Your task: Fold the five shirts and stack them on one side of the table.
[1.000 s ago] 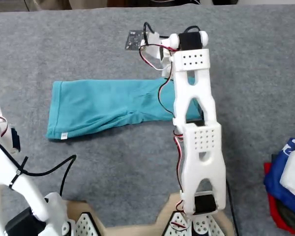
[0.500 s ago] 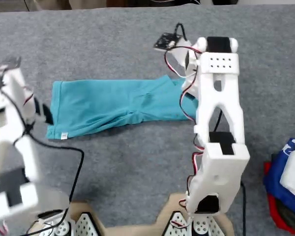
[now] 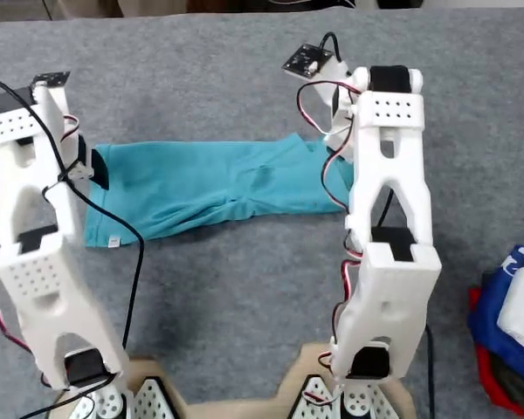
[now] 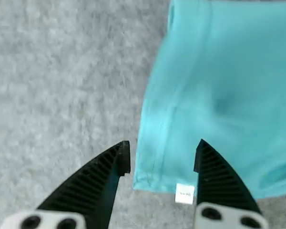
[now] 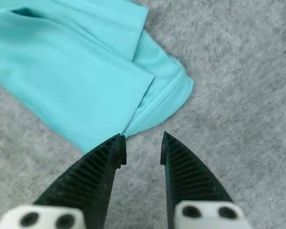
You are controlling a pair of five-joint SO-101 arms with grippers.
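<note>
Teal shirt [image 3: 210,188] lying as a long strip across the bench [image 3: 244,297], between the two arms. Left gripper [image 4: 163,155], jaws apart, hangs over the labelled end. Right gripper [image 5: 142,143], jaws apart, hangs over the opposite corner. Judged step: taking hold for a crosswise fold. Next, the left gripper must descend and pinch every layer at the edge. Stack [image 3: 515,305] lies at the bench's right edge.
</note>
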